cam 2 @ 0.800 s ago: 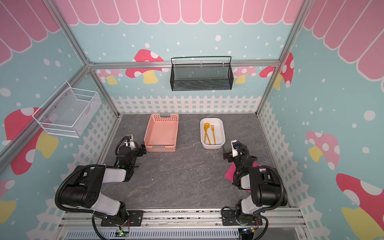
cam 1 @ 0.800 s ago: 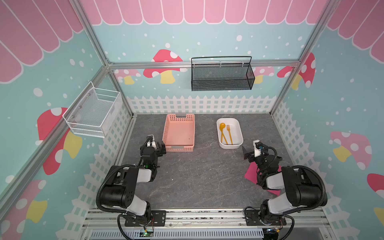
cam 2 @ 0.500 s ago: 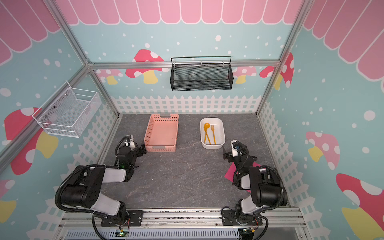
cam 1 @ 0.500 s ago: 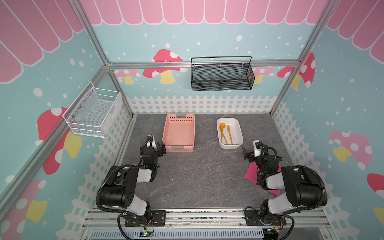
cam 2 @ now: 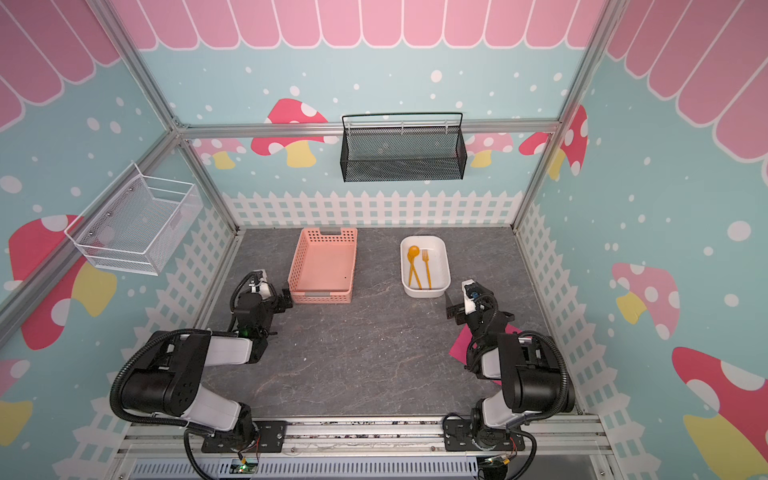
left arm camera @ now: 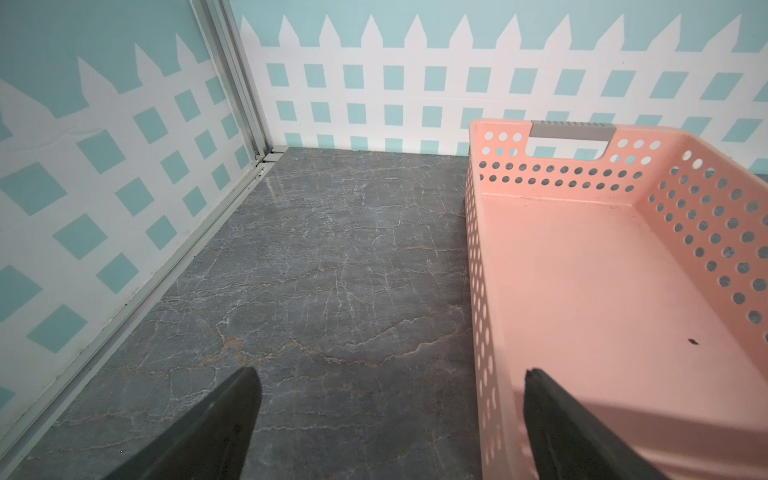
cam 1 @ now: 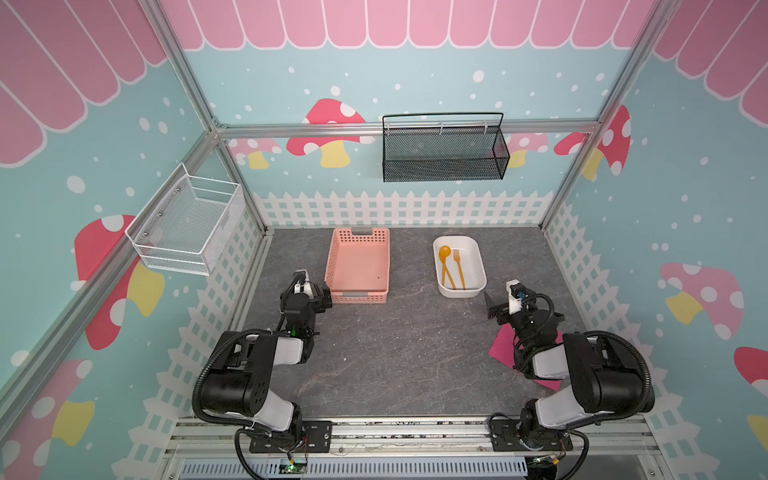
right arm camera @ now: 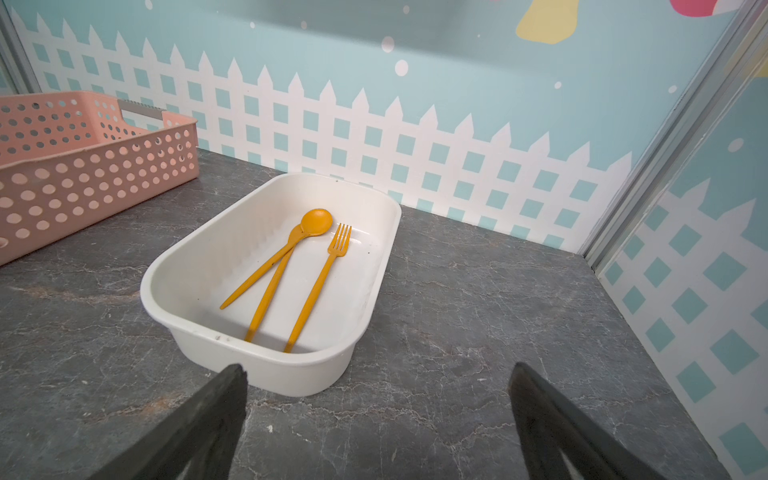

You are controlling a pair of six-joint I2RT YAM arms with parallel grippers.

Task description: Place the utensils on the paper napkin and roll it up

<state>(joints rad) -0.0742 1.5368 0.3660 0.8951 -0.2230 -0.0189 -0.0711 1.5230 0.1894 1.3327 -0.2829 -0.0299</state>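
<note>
When checked from above, find both arms folded low, elbows bent back near their bases, forearms stretched fwd over the surface (cam 1: 395, 365).

Right tool (right arm camera: 376, 370): just short of the white tub's (right arm camera: 291, 376) near end, aimed at it, fingers spread wide, nothing pinched.

Left tool (left arm camera: 388, 374): well off to tub's left-arm side, beyond the pink basket (left arm camera: 582, 291), likewise spread wide, nothing btwn fingers. One finger in line w/ basket's side wall in left wrist view; touching or not, can't tell.

In tub: utensils (right arm camera: 270, 266), three in all, handles toward right tool. Spoon (right arm camera: 318, 221) crossed w/ thin straight piece (right arm camera: 265, 303); fork (right arm camera: 316, 291) alongside, apart.

Basket: beside tub, gap btwn; small dark speck on its floor.

Paper napkin (cam 1: 505, 347): flat on surface on tub's near side, apart from it, mostly hidden under right arm.

Tub: smooth white plastic, rounded rect. Basket: salmon plastic, round-hole walls, grey handle strips. Utensils: slim orange-yellow plastic. Napkin: thin magenta sheet. Surface: dark grey, pale veins. Fingers: matte black, tapered.
</note>
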